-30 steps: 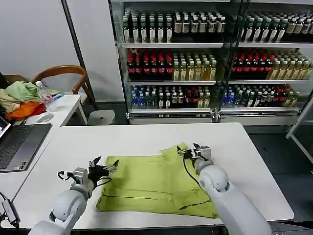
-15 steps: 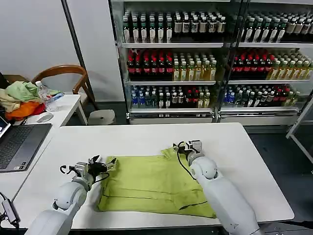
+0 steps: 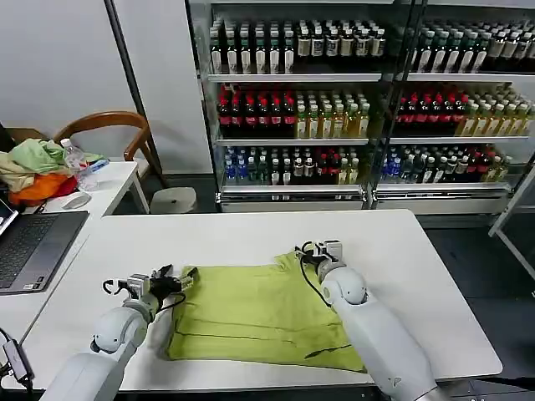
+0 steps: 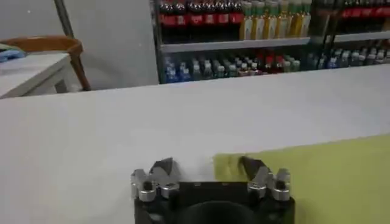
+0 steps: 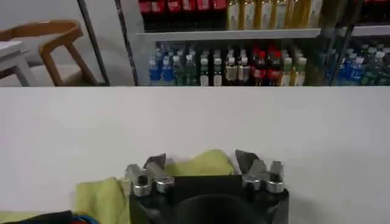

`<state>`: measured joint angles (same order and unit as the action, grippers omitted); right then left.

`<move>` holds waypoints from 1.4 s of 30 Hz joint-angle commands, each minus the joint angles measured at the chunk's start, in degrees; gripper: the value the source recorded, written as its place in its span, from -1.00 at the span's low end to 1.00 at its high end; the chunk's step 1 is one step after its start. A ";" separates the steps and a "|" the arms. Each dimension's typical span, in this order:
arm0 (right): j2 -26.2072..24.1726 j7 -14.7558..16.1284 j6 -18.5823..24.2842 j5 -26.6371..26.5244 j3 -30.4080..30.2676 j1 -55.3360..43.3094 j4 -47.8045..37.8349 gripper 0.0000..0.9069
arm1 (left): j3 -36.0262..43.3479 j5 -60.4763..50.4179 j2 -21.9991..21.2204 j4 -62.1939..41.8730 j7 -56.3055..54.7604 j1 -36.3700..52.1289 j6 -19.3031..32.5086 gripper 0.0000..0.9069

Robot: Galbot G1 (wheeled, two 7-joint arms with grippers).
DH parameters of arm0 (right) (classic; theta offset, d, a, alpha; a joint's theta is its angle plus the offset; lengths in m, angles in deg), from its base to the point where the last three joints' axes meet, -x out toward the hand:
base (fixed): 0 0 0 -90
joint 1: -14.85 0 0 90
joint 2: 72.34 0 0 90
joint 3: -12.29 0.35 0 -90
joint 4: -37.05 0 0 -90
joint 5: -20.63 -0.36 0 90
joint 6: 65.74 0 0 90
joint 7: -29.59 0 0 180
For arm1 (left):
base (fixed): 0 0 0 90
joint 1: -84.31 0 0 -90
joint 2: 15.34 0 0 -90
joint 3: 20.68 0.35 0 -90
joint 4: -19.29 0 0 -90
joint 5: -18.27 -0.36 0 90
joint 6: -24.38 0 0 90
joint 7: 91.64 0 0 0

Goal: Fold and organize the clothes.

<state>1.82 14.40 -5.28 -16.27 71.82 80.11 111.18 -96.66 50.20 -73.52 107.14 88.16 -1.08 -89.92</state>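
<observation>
T-shirt [image 3: 263, 313], lime yellow-green, lies mostly flat on the white bench [image 3: 251, 238], near the front edge and roughly centered, with a sleeve bunched up a bit at its far right corner. Left tool [image 3: 171, 279] sits low at the shirt's far left corner with its fingers spread; in the left wrist view [image 4: 205, 168] the cloth's corner lies right between the two fingertips, one tip over the fabric and the other over bare bench, not clamped on anything as far as I can see. Right tool [image 3: 316, 251] is at the bunched sleeve on the far right side, also spread apart; the right wrist view [image 5: 201, 163] shows the crumpled green fabric sitting between and just under its fingertips. Off on the side table to the left there's a laptop [image 3: 33, 246] and a heap of garments [image 3: 33, 170]; drink coolers [image 3: 359, 100] stand behind the bench
</observation>
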 commanded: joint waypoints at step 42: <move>-12.84 -1.17 0.55 -2.92 7.63 22.29 34.90 -1.00 | -7.66 1.55 1.09 19.83 2.52 -17.52 5.84 -0.91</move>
<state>-8.18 13.44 -4.88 -19.43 77.11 94.10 136.63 -101.92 51.71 -72.64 119.76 90.66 -12.07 -84.67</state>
